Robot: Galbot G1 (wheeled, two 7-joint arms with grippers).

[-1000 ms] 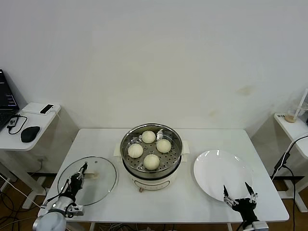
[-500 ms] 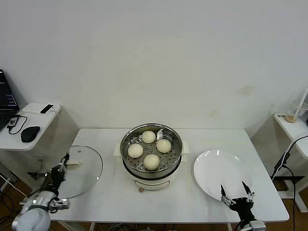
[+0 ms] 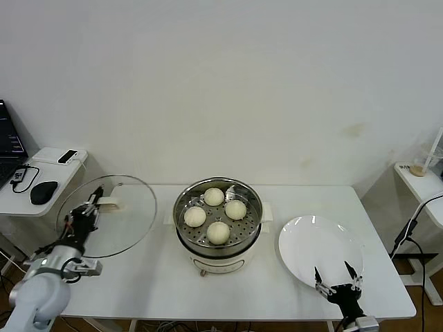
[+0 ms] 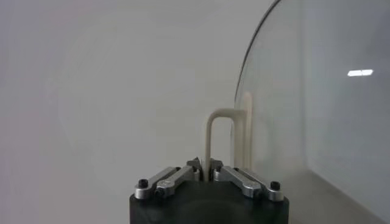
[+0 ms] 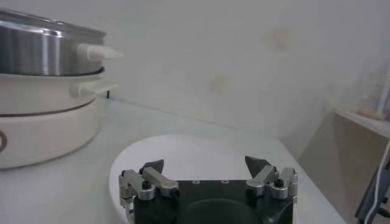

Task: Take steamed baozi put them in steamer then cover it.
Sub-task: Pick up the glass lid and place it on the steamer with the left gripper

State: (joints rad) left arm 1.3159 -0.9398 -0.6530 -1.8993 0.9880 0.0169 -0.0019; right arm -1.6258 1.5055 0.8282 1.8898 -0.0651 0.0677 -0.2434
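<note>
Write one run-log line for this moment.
left pincer: shut on glass lid handle, lifted | right pincer: open over plate | baozi: four in steamer, uncovered

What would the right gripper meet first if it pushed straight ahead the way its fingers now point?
Probably the wall behind the table: the open right gripper sits at the plate's near rim, fingers aimed across it. It is high enough over the plate to clear the rim; only bare table and the wall lie ahead. The steamer stands off to one side.

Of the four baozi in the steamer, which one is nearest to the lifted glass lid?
The left baozi. It sits on the steamer's side facing the lid; the other three lie farther right.
</note>
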